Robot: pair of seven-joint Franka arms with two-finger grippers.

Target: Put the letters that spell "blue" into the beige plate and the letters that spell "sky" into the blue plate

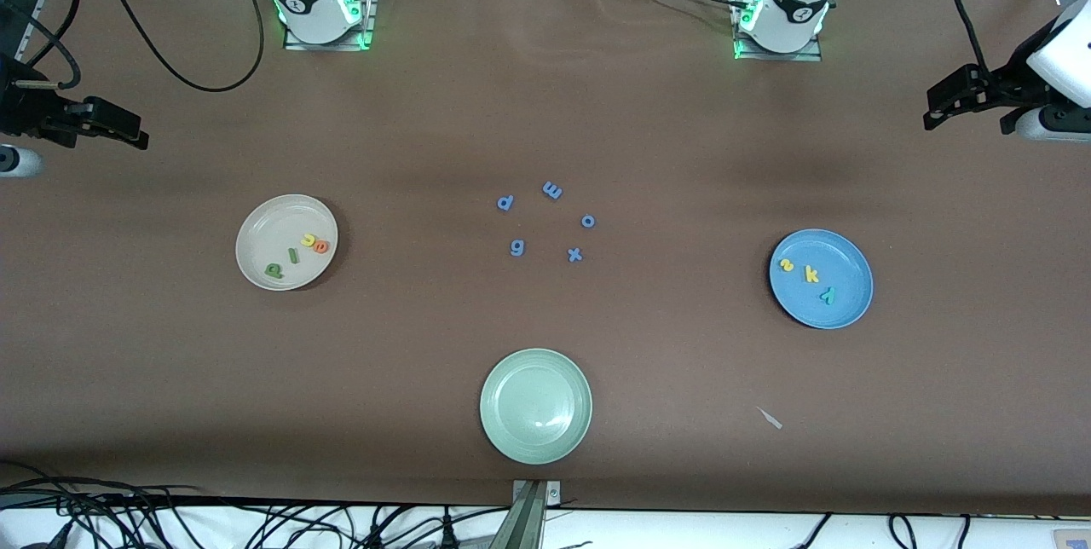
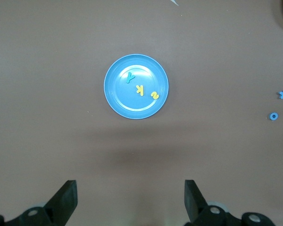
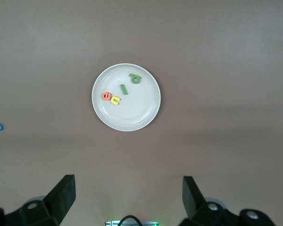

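The round mid-blue plate (image 2: 117,96) looks smooth with a soft sheen. Beside it, the brown table covering (image 1: 648,106) is matt. The round pale green plate (image 1: 503,421) shines faintly.

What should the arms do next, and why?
Probably nothing more than stay parked. The b, l, u and e lie in the beige plate, and the s, k and y in the blue plate. The left gripper and right gripper wait open at the table's ends.

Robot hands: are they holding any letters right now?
No. The left gripper and the right gripper are both open with nothing between their fingers. The blue plate and the beige plate already hold the letters.
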